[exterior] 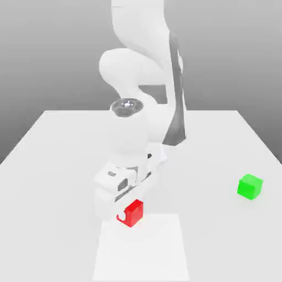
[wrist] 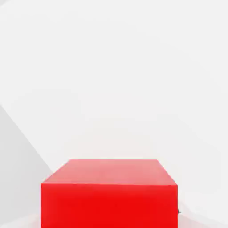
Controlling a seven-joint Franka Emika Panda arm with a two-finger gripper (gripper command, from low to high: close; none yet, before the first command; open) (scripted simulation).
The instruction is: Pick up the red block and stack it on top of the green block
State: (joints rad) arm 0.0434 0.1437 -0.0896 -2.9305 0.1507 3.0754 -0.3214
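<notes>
Gripper (exterior: 128, 212), lower centre of frame, fingers clamped on red block (exterior: 134, 213) on table (exterior: 220, 143). Green block (exterior: 249, 186) well apart, at right.

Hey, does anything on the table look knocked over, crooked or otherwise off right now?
Nothing stands out. The red block sits flat at the gripper, and the green block rests upright, apart, toward the exterior view's right on the table.
</notes>
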